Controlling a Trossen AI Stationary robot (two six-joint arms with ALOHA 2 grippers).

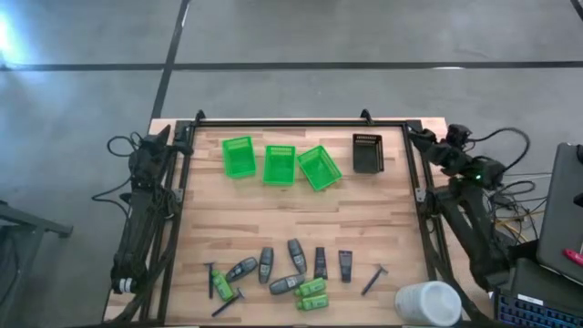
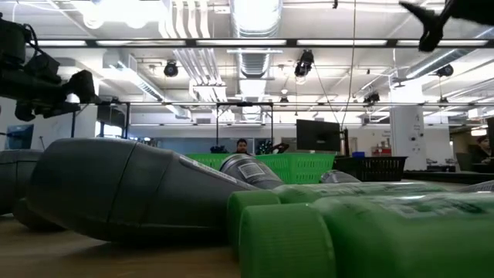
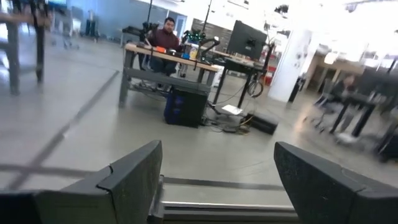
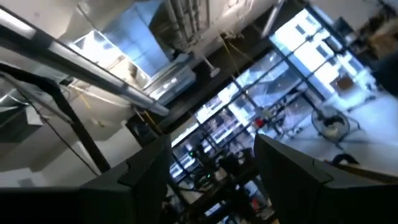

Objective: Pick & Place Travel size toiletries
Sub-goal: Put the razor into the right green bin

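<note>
The left gripper (image 3: 217, 180) waits beside the wooden table (image 1: 301, 228), fingers apart. The small dark grey tubes (image 1: 266, 263), green bottles (image 1: 311, 294) and thin razor sticks (image 1: 374, 279) lie along the near edge; their labels are unreadable. The right gripper (image 4: 211, 168) is also apart.

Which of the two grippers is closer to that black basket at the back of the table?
Right. The right gripper is moving above the table's back right corner beside the black basket; the left gripper is across the table, beyond three green baskets.
</note>
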